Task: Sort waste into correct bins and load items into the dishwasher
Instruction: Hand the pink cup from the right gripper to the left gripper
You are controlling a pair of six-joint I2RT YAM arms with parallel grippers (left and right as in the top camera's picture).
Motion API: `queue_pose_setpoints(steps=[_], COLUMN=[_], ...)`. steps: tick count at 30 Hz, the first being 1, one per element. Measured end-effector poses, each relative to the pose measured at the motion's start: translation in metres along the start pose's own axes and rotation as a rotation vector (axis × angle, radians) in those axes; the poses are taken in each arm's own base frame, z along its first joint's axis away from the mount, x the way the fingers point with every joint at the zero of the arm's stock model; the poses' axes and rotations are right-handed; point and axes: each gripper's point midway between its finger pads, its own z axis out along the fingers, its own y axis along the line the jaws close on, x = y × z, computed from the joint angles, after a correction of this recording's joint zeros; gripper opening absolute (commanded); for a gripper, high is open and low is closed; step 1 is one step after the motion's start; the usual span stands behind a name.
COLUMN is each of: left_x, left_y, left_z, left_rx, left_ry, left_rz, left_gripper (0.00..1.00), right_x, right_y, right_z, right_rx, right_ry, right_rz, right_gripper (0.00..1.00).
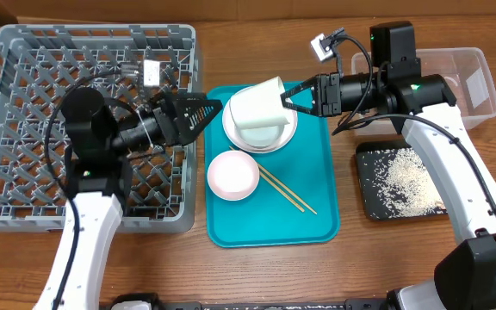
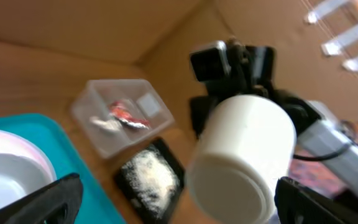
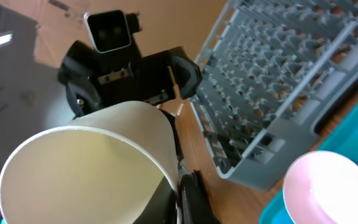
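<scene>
The small white cup (image 1: 259, 103) is held off the surface in the right gripper (image 1: 293, 96), whose fingers are closed on its rim. The cup lies on its side, base toward the left arm. In the right wrist view its open mouth (image 3: 86, 165) faces the camera.

Directly below the right gripper's load are the grey bowl (image 1: 261, 135) and the white round plate (image 1: 269, 150) under it. Both stand on the large teal serving tray (image 1: 317, 215).

The left gripper (image 1: 212, 114) faces the cup's base with its jaws spread wide and holds nothing. In the left wrist view the cup (image 2: 244, 155) sits between the two dark fingers (image 2: 48, 199). Contact cannot be determined.

Nearer the robot than both grippers, the pink bowl (image 1: 232, 175) stands on the tray, with the thin wooden chopsticks (image 1: 284, 189) just beside it. The tray's near right corner is bare.

Behind the left gripper, under its arm, is the large square grey plastic dish rack (image 1: 24, 129). The rack's near wall runs just beside the tray's left edge.

Behind the right gripper, past the tray's right edge:
- The shallow black rectangular tray (image 1: 362, 202) holds loose white rice grains (image 1: 403, 181).
- The clear rectangular plastic tub (image 1: 480, 65) lies farther back, with the small red printed snack wrapper (image 2: 126, 115) inside.

A strip of bare wooden table (image 1: 347, 185) separates the teal tray from the black tray.
</scene>
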Motion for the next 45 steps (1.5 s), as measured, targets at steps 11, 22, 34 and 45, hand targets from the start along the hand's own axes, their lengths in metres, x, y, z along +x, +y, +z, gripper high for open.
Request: queue_pose_setpoints(steps=[11, 22, 34, 45], left_x=[0.029, 0.032, 0.033, 0.034], left_y=[-0.052, -0.064, -0.070, -0.063], left_z=[0.020, 0.036, 0.050, 0.051], left_rx=[0.258, 0.277, 0.274, 0.254], left_ry=[0.206, 0.188, 0.159, 0.150], left_rz=[-0.016, 0.015, 0.018, 0.069], left_gripper=[1.00, 1.00, 0.80, 0.27], right_x=[-0.005, -0.002, 0.006, 0.004], right_y=[0.007, 0.014, 0.029, 0.024], right_z=[0.000, 0.002, 0.025, 0.024], right_rx=[-0.032, -0.070, -0.115, -0.090], right_ry=[-0.006, 0.010, 0.059, 0.047], right_rz=[-0.064, -0.071, -0.129, -0.134], right_gripper=[0.04, 0.04, 0.04, 0.04])
